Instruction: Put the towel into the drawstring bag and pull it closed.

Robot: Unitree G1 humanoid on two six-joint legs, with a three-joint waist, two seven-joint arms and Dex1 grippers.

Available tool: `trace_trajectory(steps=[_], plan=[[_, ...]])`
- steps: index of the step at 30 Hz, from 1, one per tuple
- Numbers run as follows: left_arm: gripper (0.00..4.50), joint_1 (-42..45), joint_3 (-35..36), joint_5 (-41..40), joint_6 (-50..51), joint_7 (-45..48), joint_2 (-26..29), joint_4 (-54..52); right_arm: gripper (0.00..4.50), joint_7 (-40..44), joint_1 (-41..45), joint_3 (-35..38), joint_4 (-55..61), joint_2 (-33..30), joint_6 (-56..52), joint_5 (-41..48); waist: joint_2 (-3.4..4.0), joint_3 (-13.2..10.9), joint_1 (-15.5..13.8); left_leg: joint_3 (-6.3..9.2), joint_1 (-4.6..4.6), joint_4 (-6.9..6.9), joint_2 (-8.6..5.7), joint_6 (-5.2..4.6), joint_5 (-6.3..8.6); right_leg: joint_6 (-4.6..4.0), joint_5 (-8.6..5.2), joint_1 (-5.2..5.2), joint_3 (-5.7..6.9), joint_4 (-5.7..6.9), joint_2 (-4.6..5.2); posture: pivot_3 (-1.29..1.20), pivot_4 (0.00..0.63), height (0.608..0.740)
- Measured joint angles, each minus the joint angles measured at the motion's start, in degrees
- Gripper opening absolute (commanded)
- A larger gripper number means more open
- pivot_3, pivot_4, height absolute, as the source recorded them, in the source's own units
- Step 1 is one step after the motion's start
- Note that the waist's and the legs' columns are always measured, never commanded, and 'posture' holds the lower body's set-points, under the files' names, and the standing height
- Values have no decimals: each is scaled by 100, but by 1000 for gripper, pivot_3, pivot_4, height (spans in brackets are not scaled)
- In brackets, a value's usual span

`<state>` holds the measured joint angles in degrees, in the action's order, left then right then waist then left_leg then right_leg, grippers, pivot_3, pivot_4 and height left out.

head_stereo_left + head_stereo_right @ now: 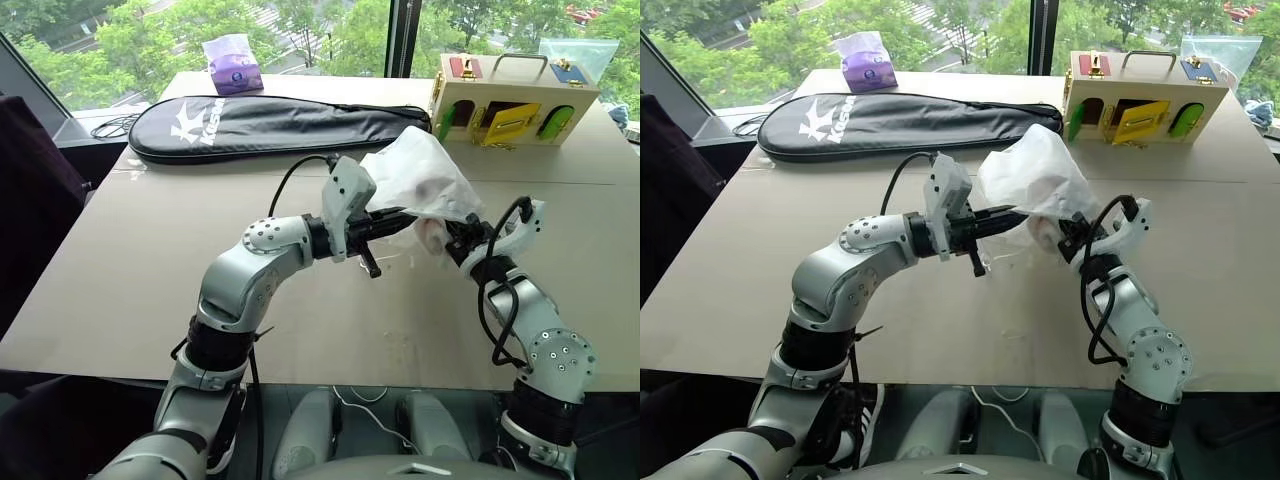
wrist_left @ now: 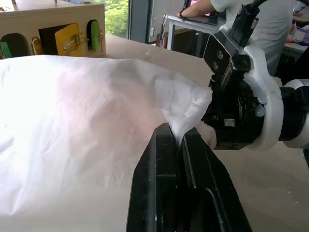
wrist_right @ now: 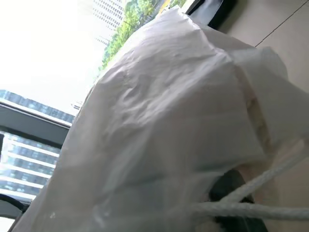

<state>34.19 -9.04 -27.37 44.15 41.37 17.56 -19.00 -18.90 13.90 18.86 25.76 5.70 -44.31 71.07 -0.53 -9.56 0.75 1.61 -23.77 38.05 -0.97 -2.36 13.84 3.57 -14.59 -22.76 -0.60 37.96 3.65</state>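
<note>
Silver-grey arms with round, screw-dotted joint housings. Black cables loop along each forearm. Black fingers (image 2: 166,159) extend from white wrist mounts.

Upper-floor office or laboratory used for robot trials. Full-height windows (image 1: 330,35) at 12 o'clock overlook treetops, with high-rise buildings (image 3: 21,164) visible beyond. A plain tan surface (image 1: 120,290) carries test props: a wooden latch box (image 1: 512,98) at 1 o'clock, a black racket case (image 1: 270,122) at 11 o'clock. A person (image 2: 251,14) sits at a desk (image 2: 186,24) behind.

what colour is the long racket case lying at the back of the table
Black, with white lettering, on the long zipped fabric racket case; clearest in the left eye view.
</note>
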Motion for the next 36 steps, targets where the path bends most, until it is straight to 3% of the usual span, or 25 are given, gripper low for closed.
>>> trace_trajectory(steps=[5,8,10,14,22,27,28,29,30,32,36], plan=[[0,84,47,-282,256,-192,-205,0,30,-679,129,-2,-232,48,620,924,4,-2,27,-4,0,-3,2,0,0,0,0,-4,-6,0,-3,0,150,740],[0,126,138,-404,363,-336,-288,0,30,-876,219,-166,-263,37,824,944,4,-3,32,-7,0,-3,3,0,0,0,0,-5,-9,0,-4,0,150,740],[0,177,183,-447,410,-422,-335,0,30,-811,239,-758,-254,-257,689,245,8,-5,41,-9,2,-4,3,0,0,0,0,-6,-11,-1,-7,0,150,740],[0,187,182,-452,425,-556,-438,32,30,-131,385,-2085,-157,-1593,569,-1669,12,-8,9,-11,-4,-2,-2,0,0,0,-1,-6,-11,-7,-4,0,150,740],[0,271,177,-408,386,-662,-432,178,30,1595,431,-3727,106,-3322,1400,-4719,9,-10,8,-9,-4,-4,-1,0,0,1,-1,-8,-10,-8,-6,0,150,740],[0,277,175,-367,348,-673,-435,221,30,1794,413,-3733,95,-2985,1848,-5380,7,-10,4,-7,-3,-4,2,1,-1,1,-1,-8,-9,-6,-6,0,150,740],[0,276,173,-336,304,-673,-434,227,30,1594,367,-3287,25,-2270,1831,-5119,7,-10,-2,-6,-4,-4,4,2,-1,1,0,-8,-9,-5,-5,0,150,740],[0,277,169,-329,296,-673,-437,227,30,1524,361,-3171,17,-2084,1820,-5031,7,-11,-5,-7,-4,-4,4,2,-1,1,0,-8,-10,-5,-5,0,150,740],[0,274,162,-326,292,-670,-438,227,728,1398,351,-2887,6,-1722,1757,-4825,7,-10,-7,-7,-4,-4,4,3,-1,1,0,-8,-11,-5,-4,0,150,740],[0,268,151,-326,292,-671,-441,227,1380,1229,351,-2447,5,-1250,1607,-4521,7,-10,-12,-9,-4,-4,2,3,-1,1,0,-7,-12,-6,-1,0,150,740],[0,259,151,-326,290,-676,-449,227,3307,1002,372,-1942,-2,-742,1353,-4174,8,-11,-7,-8,-3,-4,0,3,-1,1,0,-8,-11,-4,-1,0,150,740]])
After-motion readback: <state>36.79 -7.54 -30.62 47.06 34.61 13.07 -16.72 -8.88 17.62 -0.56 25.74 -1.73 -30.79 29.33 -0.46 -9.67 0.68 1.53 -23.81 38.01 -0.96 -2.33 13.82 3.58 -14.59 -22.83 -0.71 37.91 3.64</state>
